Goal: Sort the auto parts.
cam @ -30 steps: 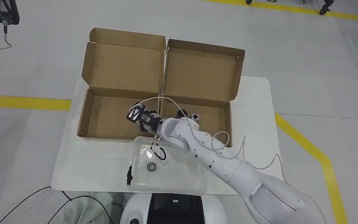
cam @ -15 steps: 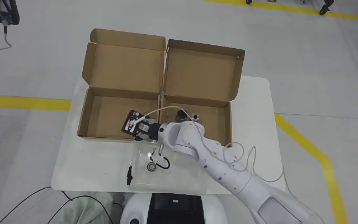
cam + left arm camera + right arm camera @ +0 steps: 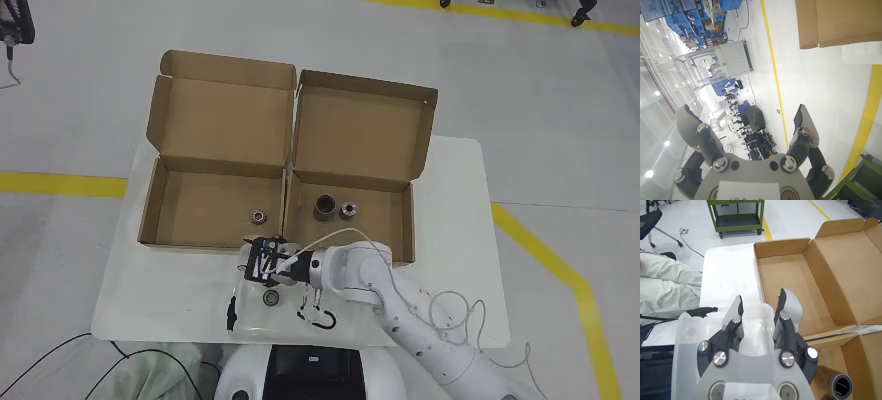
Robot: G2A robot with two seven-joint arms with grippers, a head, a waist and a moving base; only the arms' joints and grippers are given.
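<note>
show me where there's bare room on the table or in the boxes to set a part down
In the top view, the left box floor is bare apart from one small part near its right wall. The table strip right of the right box is free too. Crowded: the clear bin, under the right gripper.

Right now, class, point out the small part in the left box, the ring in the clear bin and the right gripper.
small part [image 3: 257, 214], top view, its middle.
ring [image 3: 270, 297], top view, its middle.
right gripper [image 3: 761, 295], right wrist view, between its fingertips.
</note>
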